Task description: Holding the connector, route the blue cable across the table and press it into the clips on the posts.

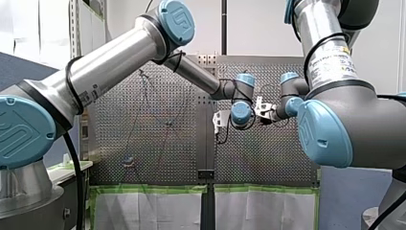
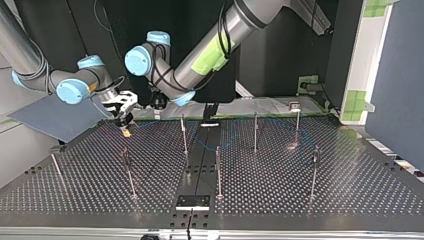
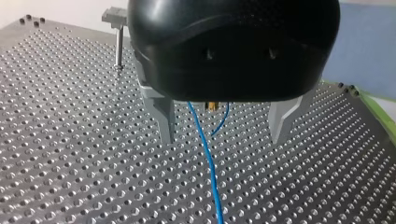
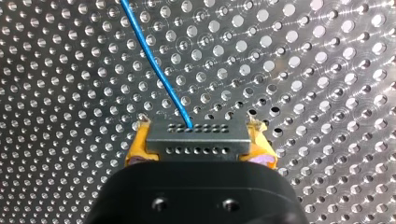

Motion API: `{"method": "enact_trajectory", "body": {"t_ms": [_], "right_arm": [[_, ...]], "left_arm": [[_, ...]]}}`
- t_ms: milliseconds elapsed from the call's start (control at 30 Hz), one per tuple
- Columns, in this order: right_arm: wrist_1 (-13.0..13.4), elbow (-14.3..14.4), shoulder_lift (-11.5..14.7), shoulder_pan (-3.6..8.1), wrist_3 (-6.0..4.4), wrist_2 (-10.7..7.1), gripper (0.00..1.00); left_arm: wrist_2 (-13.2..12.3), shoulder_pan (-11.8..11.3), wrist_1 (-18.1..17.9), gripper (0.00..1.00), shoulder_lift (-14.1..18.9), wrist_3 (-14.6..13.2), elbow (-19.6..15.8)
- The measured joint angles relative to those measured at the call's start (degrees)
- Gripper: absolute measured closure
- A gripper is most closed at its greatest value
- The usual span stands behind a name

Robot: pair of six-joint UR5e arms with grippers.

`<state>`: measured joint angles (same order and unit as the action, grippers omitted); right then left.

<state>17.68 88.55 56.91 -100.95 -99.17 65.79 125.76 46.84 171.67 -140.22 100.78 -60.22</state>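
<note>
Front view: both arms are reaching over the table (image 1: pixel 158 143). Top view: my right gripper (image 2: pixel 126 128) is hovering low. Right wrist: yellow pads (image 4: pixel 137 147) are clamping the connector (image 4: pixel 196 138), blue cable (image 4: pixel 156 65) leaving it. Left wrist: my left gripper (image 3: pixel 224 137) is hanging wide open (holding nothing), straddling the cable beyond the connector.

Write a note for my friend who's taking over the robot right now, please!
My right end effector: shut on the connector, near the table edge at the top view's left.
My left end effector: open, straddling the blue cable.
Done: connector grasped.
Left: route the cable across the table and press it into the clips on the posts. I can't see it in any clip yet.
</note>
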Motion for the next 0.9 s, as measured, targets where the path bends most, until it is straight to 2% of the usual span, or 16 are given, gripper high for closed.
{"method": "enact_trajectory", "body": {"t_ms": [267,467,767,900], "right_arm": [[-0.1,0.0,0.0,0.0,0.12,-0.04,1.0],[0.0,0.0,0.0,0.0,0.32,-0.04,1.0],[0.0,0.0,0.0,0.0,0.36,-0.04,1.0],[0.0,0.0,0.0,-0.01,0.36,-0.04,1.0]], "left_arm": [[2.4,-0.6,2.9,0.02,-3.8,0.3,4.0],[3.2,-1.0,2.6,0.02,-6.4,0.3,7.0],[3.9,-0.4,1.5,0.02,-6.9,0.2,11.6],[5.0,-0.4,1.2,0.02,-6.9,-0.1,13.2]]}}
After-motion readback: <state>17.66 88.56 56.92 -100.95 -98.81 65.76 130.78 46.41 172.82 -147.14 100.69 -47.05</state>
